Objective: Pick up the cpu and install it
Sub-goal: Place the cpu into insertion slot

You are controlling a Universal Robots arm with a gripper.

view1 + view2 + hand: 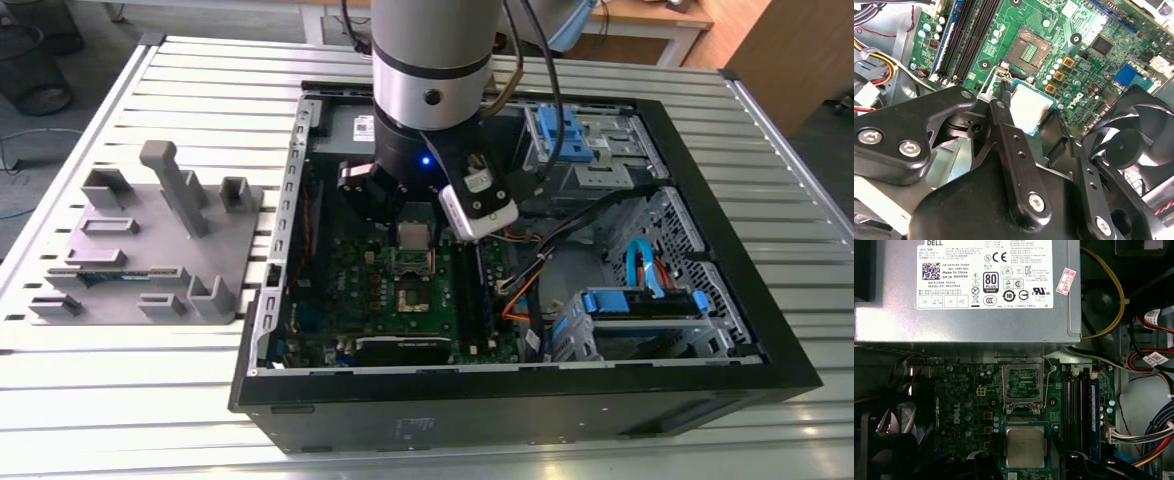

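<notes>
The cpu [1025, 447] hangs just above the green board [969, 405] inside the open case [534, 410], silvery top up, pinched at two opposite edges by the black fingers [985, 466] of the gripper [1025, 464]. In the second wrist view the cpu [1030, 106] sits tilted between those fingers [1004, 127], and the gripper [1031, 122] holds it clear of the board, close beside the open socket [1029, 50], whose grid of contacts is bare. From the exterior view the cpu [416, 236] shows as a small bright square under the gripper [416, 228], a little above the dark socket [404, 297] in the picture; whether it hangs right over the socket or slightly off to one side, I cannot tell. In the first wrist view the socket's metal frame [1024, 385] lies between the cpu and the grey power supply [979, 325] with its white label [985, 276]. Long black memory slots [1081, 405] run alongside the socket, and a black fan [1126, 145] sits near the gripper on the other side. Coloured cables [1149, 440] trail past the slots. Blue drive bays [641, 300] fill the case toward the exterior view's right. The case lies on a slatted metal table [134, 400], with a grey parts holder [147, 250] close beside it on the exterior view's left.
</notes>
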